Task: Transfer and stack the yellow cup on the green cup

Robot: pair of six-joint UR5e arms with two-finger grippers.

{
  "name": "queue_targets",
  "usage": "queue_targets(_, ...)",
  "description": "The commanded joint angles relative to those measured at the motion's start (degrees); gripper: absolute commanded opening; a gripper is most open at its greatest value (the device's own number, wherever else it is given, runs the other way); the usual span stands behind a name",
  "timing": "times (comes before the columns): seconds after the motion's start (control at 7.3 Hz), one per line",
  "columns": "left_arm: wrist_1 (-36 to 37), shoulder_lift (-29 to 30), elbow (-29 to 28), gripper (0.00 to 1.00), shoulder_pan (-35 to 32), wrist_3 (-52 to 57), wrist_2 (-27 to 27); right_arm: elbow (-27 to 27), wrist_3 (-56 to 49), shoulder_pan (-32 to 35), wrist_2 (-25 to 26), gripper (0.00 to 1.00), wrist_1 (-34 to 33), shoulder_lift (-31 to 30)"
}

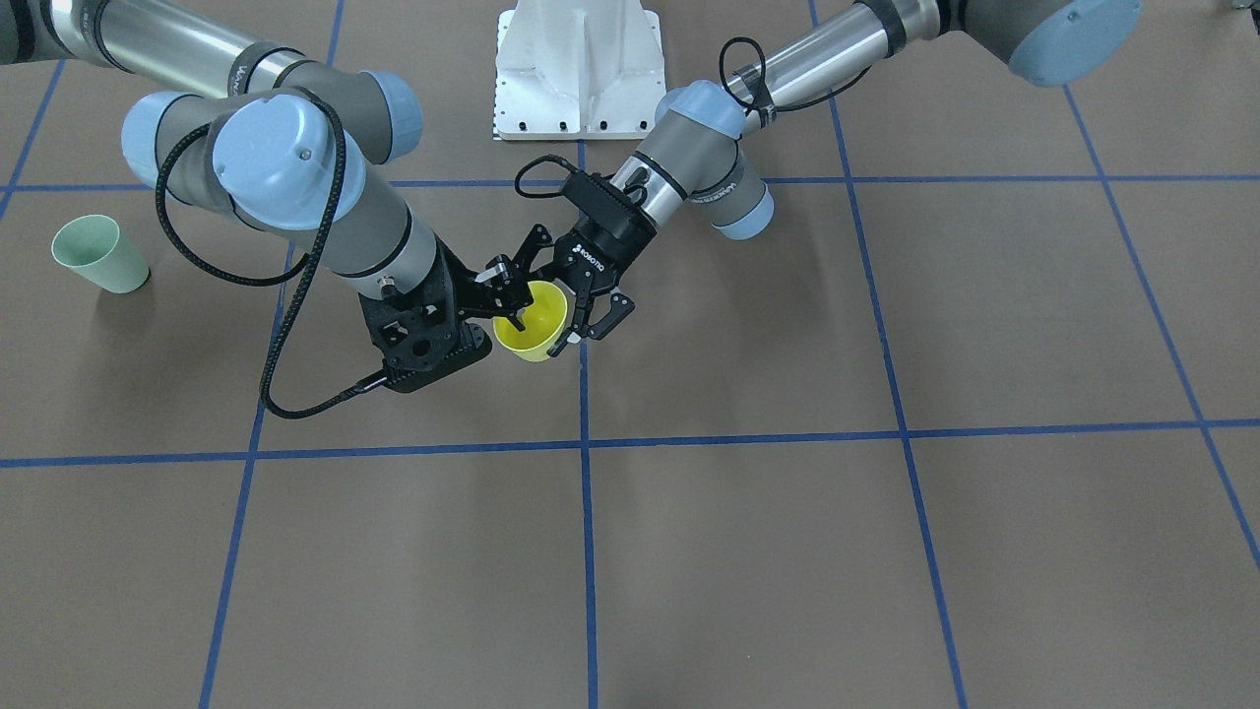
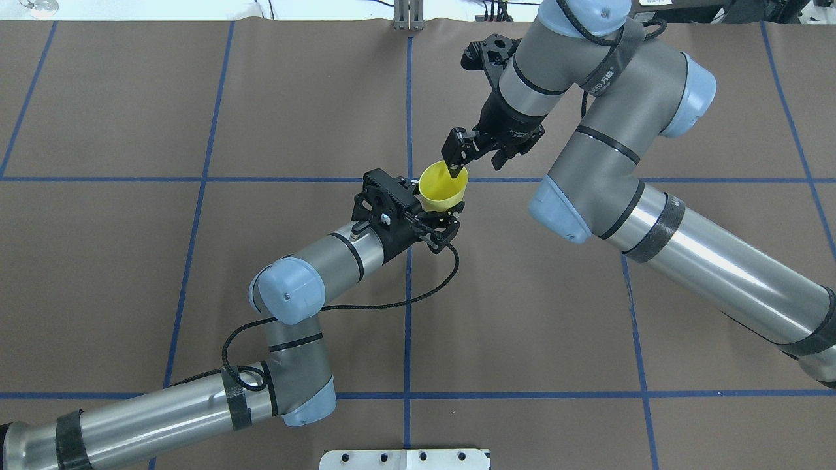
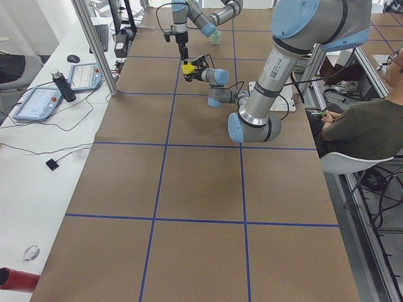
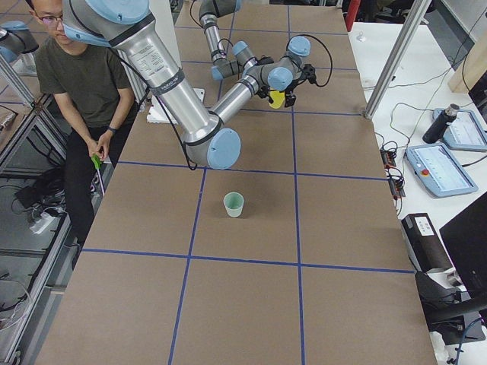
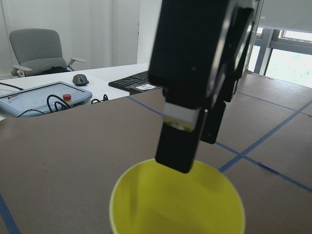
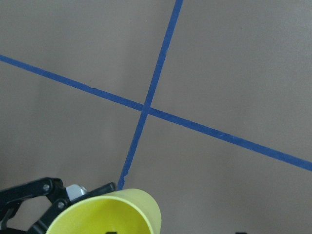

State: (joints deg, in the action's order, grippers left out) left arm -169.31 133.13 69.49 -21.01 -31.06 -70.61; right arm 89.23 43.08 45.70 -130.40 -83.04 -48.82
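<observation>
You have the yellow cup held up off the table, near the middle, just in front of the robot's base. Both arms meet at it.

The left gripper wraps the lower part of the cup from the side, its fingers on either side of the cup wall. In the front-facing view one finger looks spread away from the cup, but this gripper clamps the cup.

The right gripper comes down from above onto the rim. One finger reaches just inside the cup's mouth, the other sits outside the wall, still open around the rim on the side farther from the robot. The cup's opening faces up, slightly tilted.

The green cup stands upright on the table, well apart from the yellow one, out on the robot's right side. In the right-side view you see it alone in a taped square, nearer that camera than both grippers.

A person sits beside the table behind the robot.
</observation>
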Motion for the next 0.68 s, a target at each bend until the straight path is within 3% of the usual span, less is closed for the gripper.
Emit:
queue_targets(0.0, 0.0, 0.5, -0.1, 0.65, 0.0, 0.0, 0.0, 0.2, 0.1, -0.1, 0.0, 0.73, 0.0, -0.4)
queue_targets(0.41, 0.0, 0.5, -0.1, 0.65, 0.4, 0.2, 0.3, 1.7, 0.3, -0.3, 0.0, 0.33, 0.0, -1.4)
queue_targets(0.55, 0.0, 0.5, -0.1, 0.65, 0.6, 0.2, 0.4, 2.0, 0.3, -0.6, 0.0, 0.31, 0.0, -1.5)
